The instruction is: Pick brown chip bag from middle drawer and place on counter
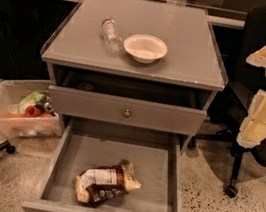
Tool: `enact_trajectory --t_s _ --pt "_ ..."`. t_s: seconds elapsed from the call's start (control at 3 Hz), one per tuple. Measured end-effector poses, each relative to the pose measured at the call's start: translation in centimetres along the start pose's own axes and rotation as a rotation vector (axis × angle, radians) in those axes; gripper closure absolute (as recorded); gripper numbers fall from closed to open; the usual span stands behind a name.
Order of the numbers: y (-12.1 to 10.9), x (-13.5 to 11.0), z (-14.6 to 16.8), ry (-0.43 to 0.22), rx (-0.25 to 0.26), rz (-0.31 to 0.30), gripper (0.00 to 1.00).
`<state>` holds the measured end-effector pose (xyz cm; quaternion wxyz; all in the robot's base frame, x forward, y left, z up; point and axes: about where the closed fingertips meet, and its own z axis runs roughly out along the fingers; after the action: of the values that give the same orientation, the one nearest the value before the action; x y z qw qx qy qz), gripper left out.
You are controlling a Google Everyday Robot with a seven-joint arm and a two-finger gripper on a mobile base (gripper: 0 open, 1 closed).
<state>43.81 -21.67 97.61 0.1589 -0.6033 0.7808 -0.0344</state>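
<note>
Nearest the camera, inside the open middle drawer (pixel 158 183), the brown chip bag (pixel 105 182) lies flat on the grey floor, slightly left of centre. It looks light, soft and crinkly, its foil likely slippery. Pinching 1 crimped end or the crumpled middle seems safest. Higher, at the right edge, the claw (pixel 262 119) hangs well apart from it, fully open. Farthest, the desk (pixel 194 42) carries 1 bowl (pixel 145 48) and 1 bottle (pixel 110 33).
</note>
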Motion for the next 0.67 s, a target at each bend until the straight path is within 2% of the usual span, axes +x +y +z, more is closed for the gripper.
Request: enact_trajectory --t_s 0.33,0.67 --pt "0.0 0.0 0.0 0.0 0.0 0.0 0.0" --pt "-0.1 0.5 1.6 -0.044 -0.001 0.029 0.0"
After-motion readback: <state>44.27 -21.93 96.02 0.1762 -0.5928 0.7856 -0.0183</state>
